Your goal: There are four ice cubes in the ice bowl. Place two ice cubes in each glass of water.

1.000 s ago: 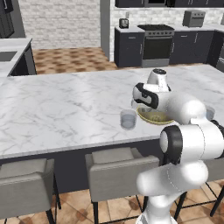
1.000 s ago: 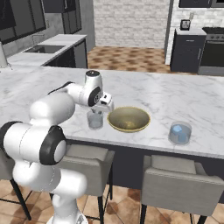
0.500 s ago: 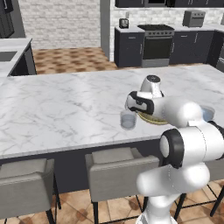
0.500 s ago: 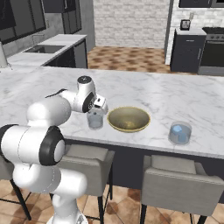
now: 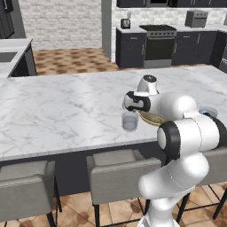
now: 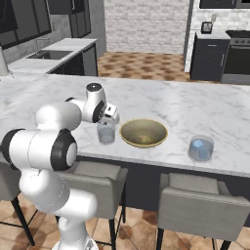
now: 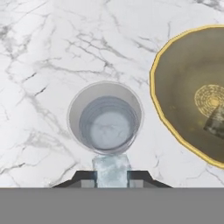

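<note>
Ice, one small pale-blue translucent cube (image 7: 111,169), sits pinched in my fingers (image 7: 111,177) at six o'clock of the near clear tumbler (image 7: 105,119); the tan-yellow bowl (image 7: 162,109) still holds another cube.

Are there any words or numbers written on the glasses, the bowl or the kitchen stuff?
None: no words or numbers can be read anywhere.
The near glass, the ice bowl and the marble counter are plain.
The stove and the small appliance on the back counter are too small and blurred to show any writing.
</note>
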